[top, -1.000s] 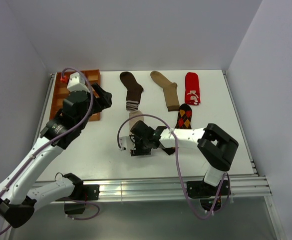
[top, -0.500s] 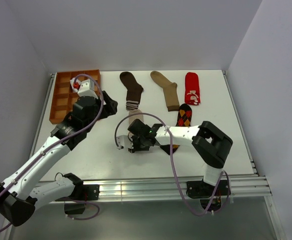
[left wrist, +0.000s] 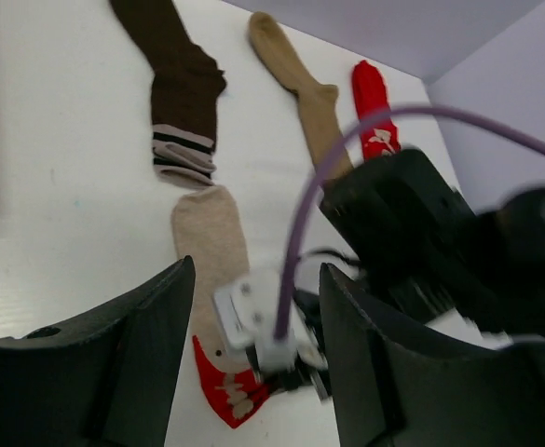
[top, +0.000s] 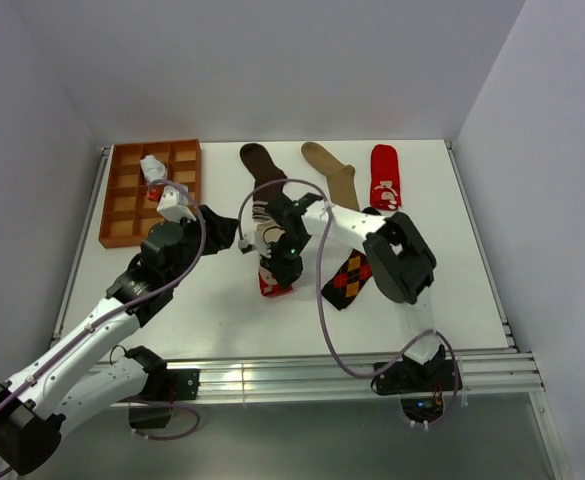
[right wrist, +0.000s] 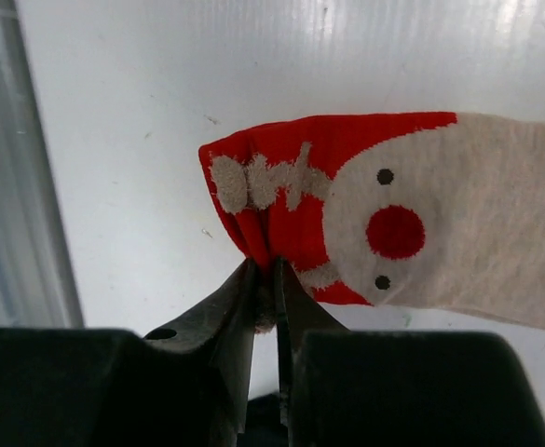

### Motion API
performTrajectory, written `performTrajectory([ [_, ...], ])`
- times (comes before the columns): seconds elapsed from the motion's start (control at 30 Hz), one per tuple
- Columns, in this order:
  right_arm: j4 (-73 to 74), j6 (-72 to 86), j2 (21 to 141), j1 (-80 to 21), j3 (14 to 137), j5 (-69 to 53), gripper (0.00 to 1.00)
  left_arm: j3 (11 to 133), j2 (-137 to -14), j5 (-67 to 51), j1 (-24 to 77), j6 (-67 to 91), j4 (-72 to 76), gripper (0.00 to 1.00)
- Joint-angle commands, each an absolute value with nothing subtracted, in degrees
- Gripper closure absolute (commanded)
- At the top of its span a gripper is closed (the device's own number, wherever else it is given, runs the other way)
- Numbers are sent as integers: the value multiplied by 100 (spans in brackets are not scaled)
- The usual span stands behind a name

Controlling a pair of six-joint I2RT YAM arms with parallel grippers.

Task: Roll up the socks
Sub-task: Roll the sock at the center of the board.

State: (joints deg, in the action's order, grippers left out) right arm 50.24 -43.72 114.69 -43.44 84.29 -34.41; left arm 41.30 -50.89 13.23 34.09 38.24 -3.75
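Beige red-cuffed sock (right wrist: 458,251) pinched by right end effector (right wrist: 265,276), arm reaching left.

— Where is free room?
— Bare tabletop (top: 222,310) at the front and along the right edge.
— And obstacles?
— The right arm (top: 347,225) spans the middle, socks (top: 264,170) line the back, a tray (top: 109,200) fills the far-left corner.

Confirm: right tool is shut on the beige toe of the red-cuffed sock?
Wrong end. The right tool is shut on the red cuff of the red-cuffed sock, not its beige toe; the right wrist view shows it.
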Motion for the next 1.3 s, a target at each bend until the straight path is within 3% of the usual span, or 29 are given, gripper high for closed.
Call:
performTrajectory([
  [0.0,6853,-4737,12083,-3912,9497,-4727,82,3623,-4904,827,3489,3710,631,41],
  [0.17,8127,-5062,13042,-3516,10344,-5247,81,3094,-5106,659,3787,3595,1370,45],
  [0.53,8253,-4308,13728,-3411,10837,-5484,78,2540,-6642,449,4851,3129,2873,41],
  [1.27,8262,-4069,14001,-3094,10837,-5590,77,2250,-8288,-166,4641,2848,4192,37],
])
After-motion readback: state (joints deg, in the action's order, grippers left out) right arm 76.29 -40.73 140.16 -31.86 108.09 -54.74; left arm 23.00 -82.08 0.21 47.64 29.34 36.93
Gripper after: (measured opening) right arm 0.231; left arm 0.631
